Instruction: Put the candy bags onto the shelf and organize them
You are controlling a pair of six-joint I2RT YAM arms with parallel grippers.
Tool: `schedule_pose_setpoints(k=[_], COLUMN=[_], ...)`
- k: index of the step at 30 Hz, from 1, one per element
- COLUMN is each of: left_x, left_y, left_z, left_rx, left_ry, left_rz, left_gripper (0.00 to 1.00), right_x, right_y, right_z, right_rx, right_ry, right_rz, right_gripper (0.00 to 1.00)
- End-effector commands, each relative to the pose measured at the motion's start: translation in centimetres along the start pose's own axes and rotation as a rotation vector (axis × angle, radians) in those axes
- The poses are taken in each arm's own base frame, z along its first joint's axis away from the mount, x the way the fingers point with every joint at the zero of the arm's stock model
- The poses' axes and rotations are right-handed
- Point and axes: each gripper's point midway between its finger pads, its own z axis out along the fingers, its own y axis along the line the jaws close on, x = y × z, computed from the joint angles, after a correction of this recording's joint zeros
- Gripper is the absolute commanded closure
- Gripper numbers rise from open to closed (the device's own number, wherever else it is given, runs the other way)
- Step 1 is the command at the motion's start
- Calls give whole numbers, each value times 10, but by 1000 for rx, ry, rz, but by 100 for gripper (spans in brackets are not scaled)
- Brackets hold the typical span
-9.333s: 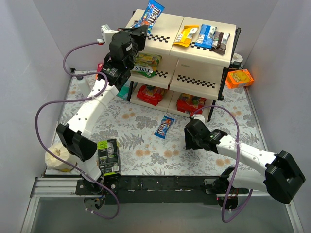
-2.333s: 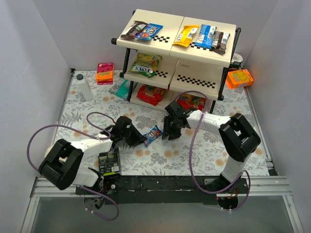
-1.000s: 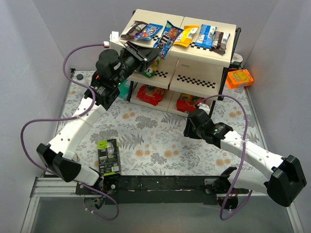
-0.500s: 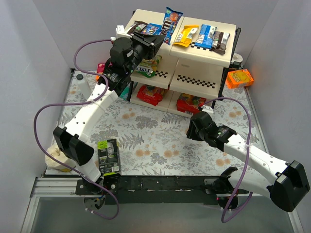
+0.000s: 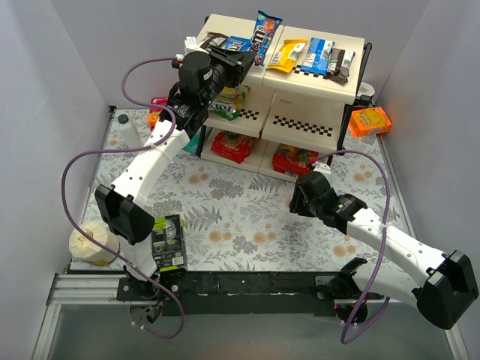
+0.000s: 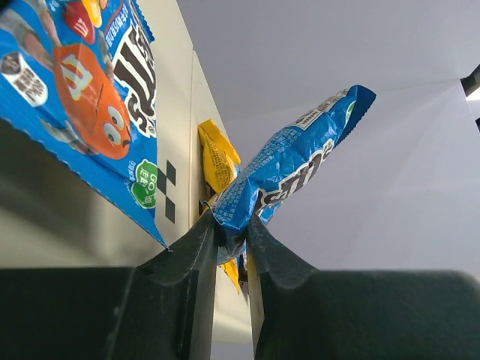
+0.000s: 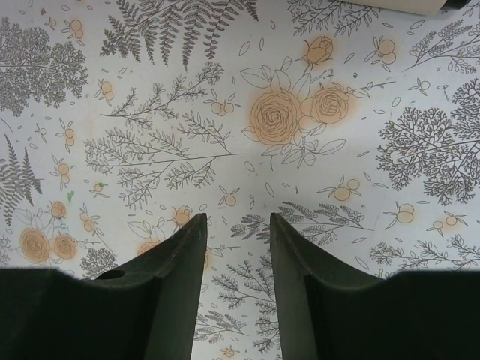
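My left gripper (image 5: 241,63) is shut on a blue M&M's bag (image 5: 265,36) and holds it upright over the top tier of the shelf (image 5: 330,75). In the left wrist view the bag (image 6: 289,161) sticks up from between my fingers (image 6: 199,232). Another blue M&M's bag (image 6: 82,90) lies flat on the top panel, and a yellow bag (image 6: 216,161) lies beyond it. The top tier also holds a dark brown bar (image 5: 211,43), a blue M&M's bag (image 5: 234,46), a yellow bag (image 5: 287,55) and blue and dark bars (image 5: 328,58). My right gripper (image 7: 234,217) is open and empty above the floral mat.
A green-yellow Fox's bag (image 5: 227,101) lies on the middle tier and red bags (image 5: 294,160) on the bottom. An orange box (image 5: 370,121) stands at the right, another (image 5: 157,112) at the left by a white bottle (image 5: 124,126). A black-and-green carton (image 5: 167,241) stands near the left base.
My left arm carried the blue M&M's bag up from the mat and further back over the shelf's top tier. My right arm drew back to the right and higher.
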Motion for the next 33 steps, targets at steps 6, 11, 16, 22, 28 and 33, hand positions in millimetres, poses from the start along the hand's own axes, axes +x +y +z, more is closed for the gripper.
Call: schedule_pose_setpoints(k=[6,11,16,22,28,33], left_x=[-10,-8,-9,-10,-9,-6], left_y=[-31,-30,-32,-33,-38,-43], left_z=[-12,-12,-15,-19,-35,-60], left_rx=[59,64,71,74,80,93], left_ry=[-17,-2,-8,-11,7,37], left_rz=[-238,-231,-227,-223,-207,-178], left_gripper=[85,76,69,69,69,66], right_x=[-1,-1,0,0,2,0], right_y=[-10,-10,-10,-12,-12,-11], right_z=[0,1,1,2,3,3], right_rx=[21,20,21,25,27,25], right_ry=[-23,-22,-19,-18,-13,-14], right_rz=[-1,1,2,2,2,2], right_gripper=[53,53,53,53,53,53])
